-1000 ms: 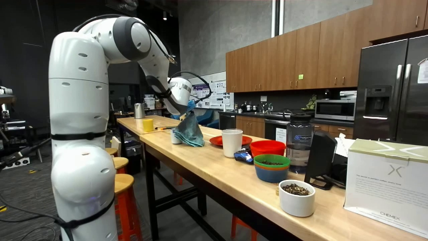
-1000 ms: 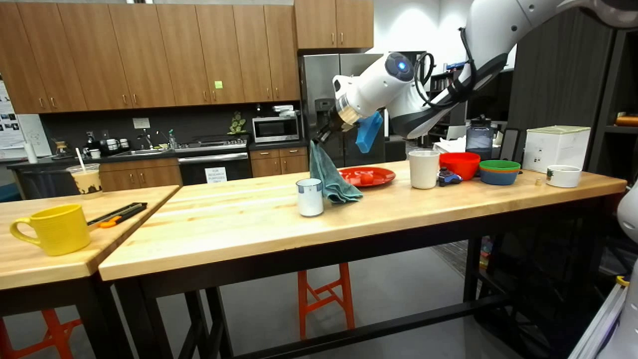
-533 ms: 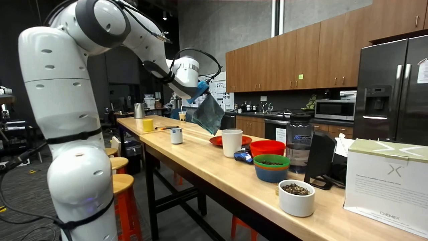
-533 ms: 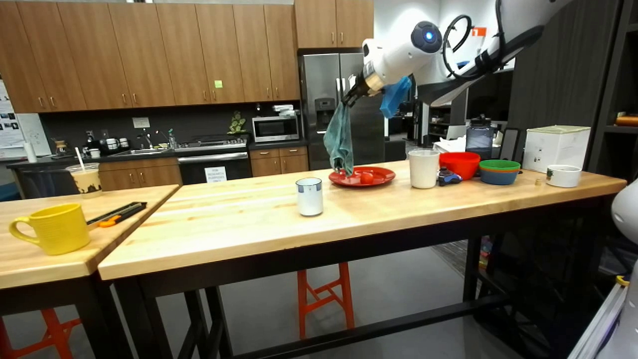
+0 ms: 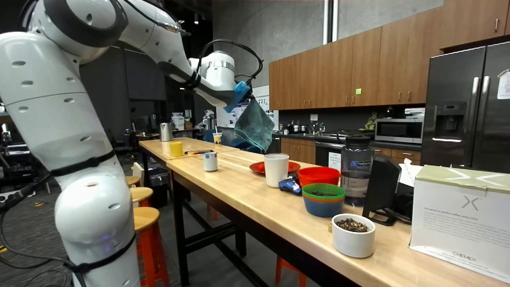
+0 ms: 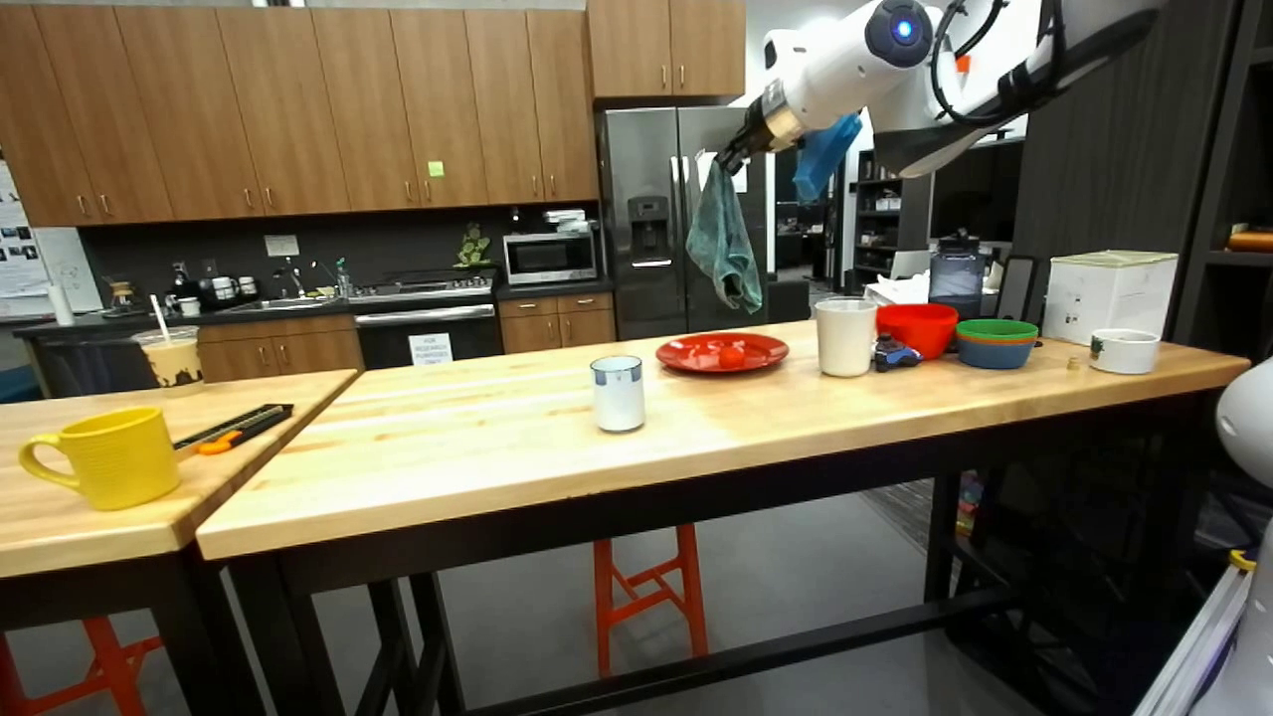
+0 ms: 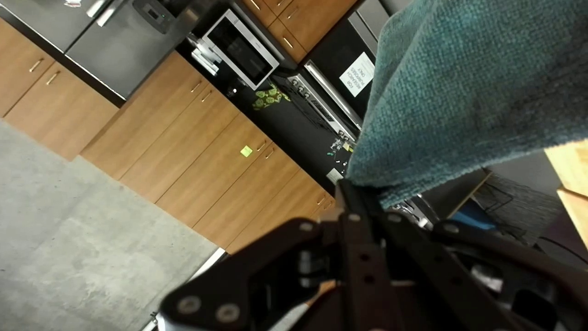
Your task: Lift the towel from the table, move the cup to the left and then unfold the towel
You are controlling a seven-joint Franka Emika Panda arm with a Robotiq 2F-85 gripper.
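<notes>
The teal towel [image 5: 255, 124] hangs in the air above the table, lower end loose and folds still in it. It also shows in an exterior view [image 6: 724, 239] and fills the upper right of the wrist view [image 7: 468, 87]. My gripper [image 7: 365, 191] is shut on one corner of the towel; the fingertips [image 6: 732, 161] are high above the red plate. A small white cup with a blue-patterned rim [image 6: 619, 396] stands upright on the table, apart from towel and gripper. It shows in both exterior views [image 5: 210, 162]. The cup is out of the wrist view.
A red plate [image 6: 696, 353] with a red item lies beyond the cup. A taller white cup [image 6: 846, 338], a red bowl [image 6: 917, 330], stacked bowls [image 5: 324, 201], a water bottle [image 5: 357, 171] and a box [image 5: 462, 219] stand farther along. A yellow mug [image 6: 119, 457] is on the adjoining table.
The towel has risen off the table from beside the small cup, moving up and away, toward and above the plate. The gripper keeps hold of it. The cup has not moved.
</notes>
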